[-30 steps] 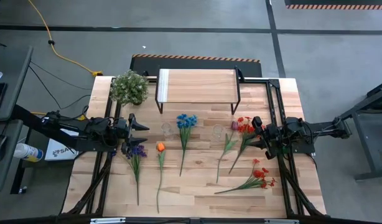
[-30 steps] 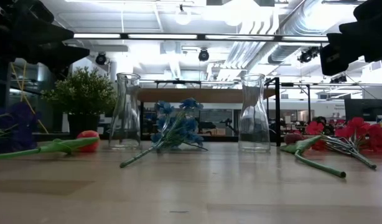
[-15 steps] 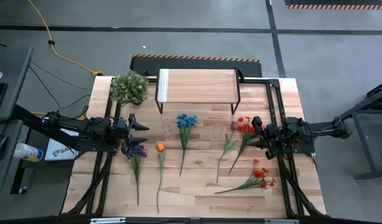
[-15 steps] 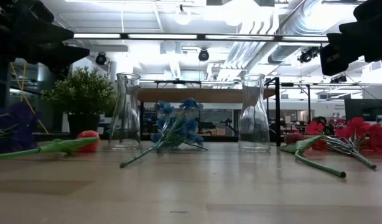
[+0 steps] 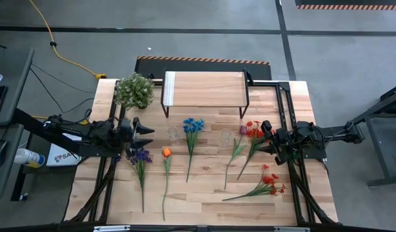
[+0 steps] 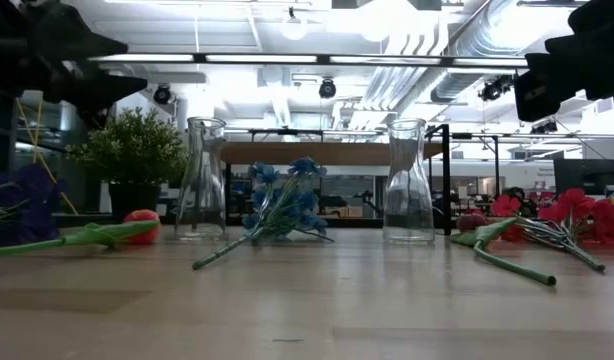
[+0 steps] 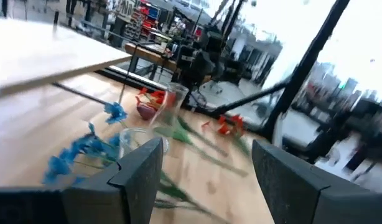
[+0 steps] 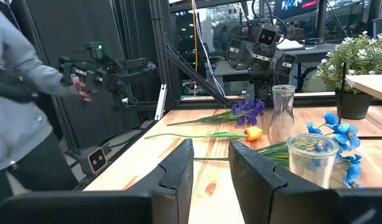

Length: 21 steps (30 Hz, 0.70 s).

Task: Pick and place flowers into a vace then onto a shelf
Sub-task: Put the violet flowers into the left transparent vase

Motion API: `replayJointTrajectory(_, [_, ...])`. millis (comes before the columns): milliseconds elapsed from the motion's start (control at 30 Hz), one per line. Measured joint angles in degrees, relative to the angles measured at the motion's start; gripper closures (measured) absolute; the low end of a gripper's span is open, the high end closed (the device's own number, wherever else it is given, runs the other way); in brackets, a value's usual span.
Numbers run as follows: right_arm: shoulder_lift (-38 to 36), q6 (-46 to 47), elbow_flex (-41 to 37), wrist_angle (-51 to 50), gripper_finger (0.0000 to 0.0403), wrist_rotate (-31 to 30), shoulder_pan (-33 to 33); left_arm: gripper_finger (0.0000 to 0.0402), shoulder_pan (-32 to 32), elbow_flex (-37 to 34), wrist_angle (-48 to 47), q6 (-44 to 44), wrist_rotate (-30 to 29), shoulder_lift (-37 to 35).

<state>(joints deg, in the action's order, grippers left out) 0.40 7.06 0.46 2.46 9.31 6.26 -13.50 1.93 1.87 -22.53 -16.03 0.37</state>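
Flowers lie flat on the worktop: blue flower (image 5: 193, 125) at centre, orange flower (image 5: 166, 153) and purple flower (image 5: 141, 155) toward the left edge, red flowers (image 5: 253, 131) and a second red spray (image 5: 271, 180) toward the right edge. Two clear vases (image 5: 173, 134) (image 5: 226, 135) stand upright, flanking the blue flower. Shelf (image 5: 204, 89) stands at the far edge, potted plant (image 5: 134, 90) beside it. Left gripper (image 5: 145, 130), fingers apart, hovers above the purple flower. Right gripper (image 5: 265, 137), fingers slightly apart, hovers beside the red flowers.
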Motion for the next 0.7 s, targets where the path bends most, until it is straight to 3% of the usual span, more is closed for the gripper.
replayJointTrajectory(133, [0.0,0.0,0.0,3.1,0.0308,-4.2,0.0,0.0124,0.0,0.0,5.7,-9.9,-0.1,0.0])
replayJointTrajectory(300, [0.0,4.3,0.0,17.8,0.0308,-9.9,0.0,0.0124,0.0,0.0,14.0,-18.4,-5.6,0.0])
replayJointTrajectory(533, [0.0,9.4,2.9,41.0,0.0308,-15.5,0.0,0.0124,0.0,1.1,25.6,-18.0,-3.6,0.0])
replayJointTrajectory(700, [0.5,5.9,8.2,42.3,0.0308,-12.4,0.0,0.0124,0.0,7.6,22.4,-17.4,1.5,0.9])
